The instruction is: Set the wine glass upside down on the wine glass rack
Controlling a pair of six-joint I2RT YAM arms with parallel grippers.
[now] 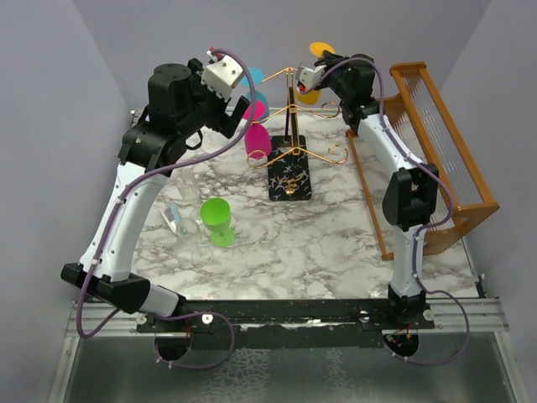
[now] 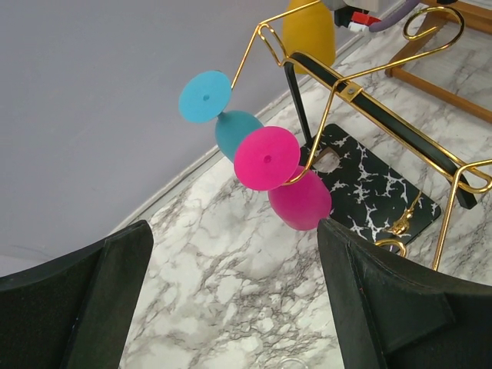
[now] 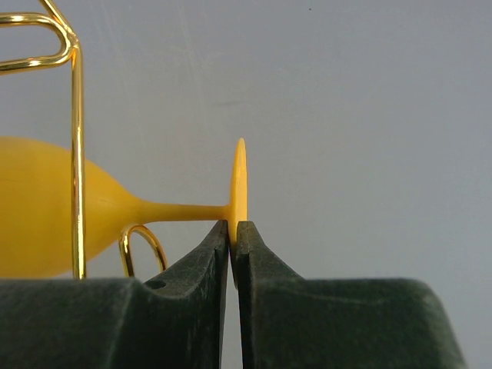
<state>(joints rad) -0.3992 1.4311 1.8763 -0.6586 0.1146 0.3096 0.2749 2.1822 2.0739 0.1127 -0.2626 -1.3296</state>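
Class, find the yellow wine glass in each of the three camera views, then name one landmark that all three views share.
Top external: the yellow wine glass is at upper centre, at the top of the rack.
Left wrist: its bowl shows at the top edge, right of centre, behind the rack's wires.
Right wrist: it lies sideways, bowl at the left, foot edge-on at centre.
Shared landmark: the gold wire rack.

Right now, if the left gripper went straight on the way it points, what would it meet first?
Probably the pink wine glass hanging on the wine glass rack, ahead of the left gripper, jaws open; depth is unclear.
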